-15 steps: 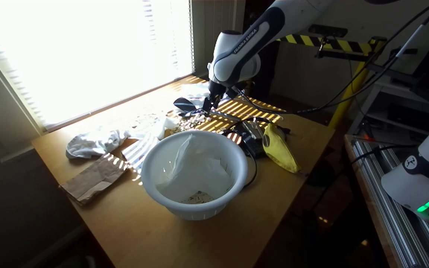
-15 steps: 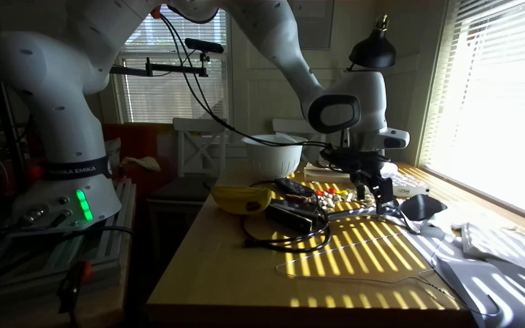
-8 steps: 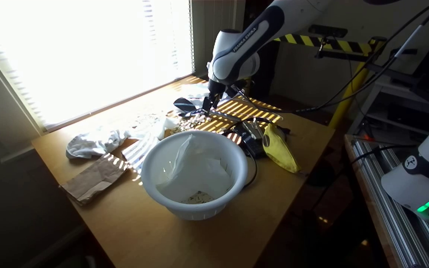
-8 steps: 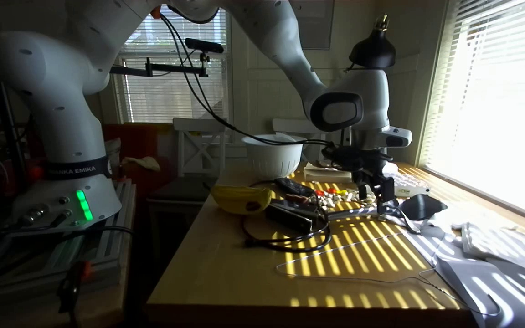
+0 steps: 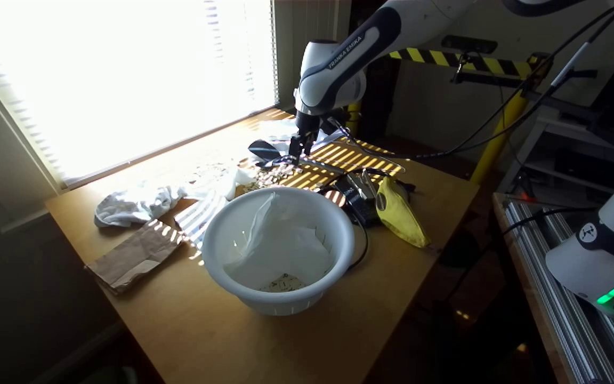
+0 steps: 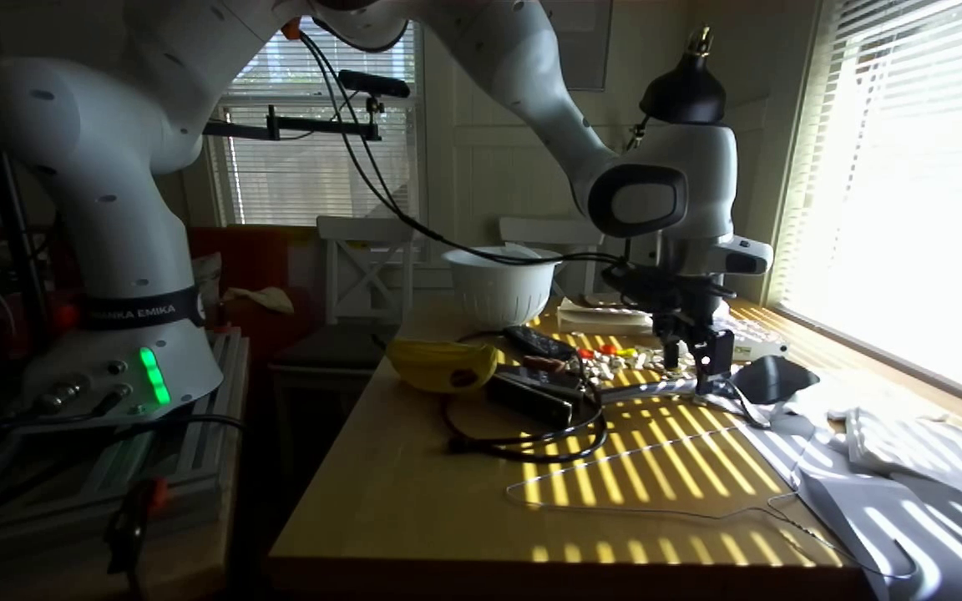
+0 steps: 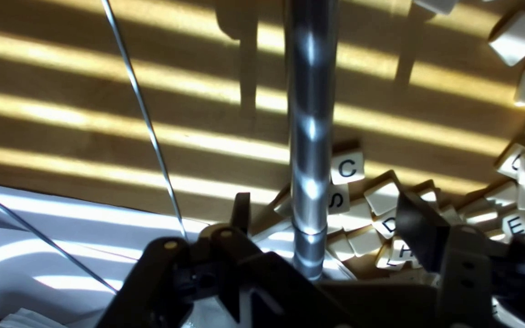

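My gripper point(image 7: 331, 216) is open in the wrist view, with a shiny silver tube point(image 7: 310, 136) between its spread fingers. I cannot tell whether they touch it. The tube is the handle of a utensil with a dark flat head, lying on the table in both exterior views point(image 5: 263, 150) point(image 6: 773, 380). The gripper hangs low over this handle near the head in both exterior views point(image 5: 300, 150) point(image 6: 692, 367). White letter tiles point(image 7: 353, 214) lie scattered beside and under the tube, and a loose pile shows in an exterior view point(image 6: 615, 365).
A white bowl point(image 5: 280, 306) with paper inside stands on the table. A yellow banana-shaped pouch point(image 5: 400, 216), a black box point(image 6: 529, 399) with a coiled cable, and a thin wire point(image 6: 631, 509) lie near the handle. White cloths point(image 6: 924, 455) and a brown paper bag point(image 5: 134, 256) lie farther out.
The arm and open gripper have shifted slightly, away from the robot's base and toward the window side. The utensil, tiles and other objects have not visibly moved.
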Tool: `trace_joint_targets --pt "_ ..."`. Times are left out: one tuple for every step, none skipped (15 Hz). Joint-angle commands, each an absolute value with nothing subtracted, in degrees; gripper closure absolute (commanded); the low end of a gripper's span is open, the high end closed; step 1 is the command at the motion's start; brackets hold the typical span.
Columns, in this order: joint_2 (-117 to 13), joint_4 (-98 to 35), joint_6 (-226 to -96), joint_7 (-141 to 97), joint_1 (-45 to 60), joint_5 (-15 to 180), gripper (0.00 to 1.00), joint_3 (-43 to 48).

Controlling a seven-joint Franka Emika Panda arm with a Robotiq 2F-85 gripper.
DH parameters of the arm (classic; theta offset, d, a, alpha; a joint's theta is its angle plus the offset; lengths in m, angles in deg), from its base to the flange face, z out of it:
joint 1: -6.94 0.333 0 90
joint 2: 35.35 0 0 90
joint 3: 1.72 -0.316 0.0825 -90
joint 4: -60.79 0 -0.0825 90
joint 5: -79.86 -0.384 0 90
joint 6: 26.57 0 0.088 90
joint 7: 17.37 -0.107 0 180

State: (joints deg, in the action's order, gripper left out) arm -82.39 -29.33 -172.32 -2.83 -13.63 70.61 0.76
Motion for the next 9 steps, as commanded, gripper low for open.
trace_joint_targets --pt "-85.4 -24.6 -169.4 -2.4 -14.9 70.7 0.20 -0.2" --pt "-85.8 -24.1 -169.2 -2.5 -14.9 70.7 0.21 -0.1" --pt "-86.3 -23.2 -168.8 -2.6 -14.9 70.7 0.24 -0.2" --pt "-86.7 -22.6 -168.4 -2.6 -14.9 70.7 0.27 -0.2" --pt "-87.1 -21.9 -168.0 -2.6 -14.8 70.8 0.28 -0.2" --pt "-87.3 -21.5 -167.9 -2.6 -14.8 70.8 0.31 -0.2" --pt "-87.6 -20.9 -167.7 -2.6 -14.8 70.8 0.30 -0.2" --pt "-87.8 -20.5 -167.7 -2.7 -14.7 70.8 0.35 -0.2" --pt "-88.0 -20.1 -167.6 -2.7 -14.7 70.9 0.47 -0.2"
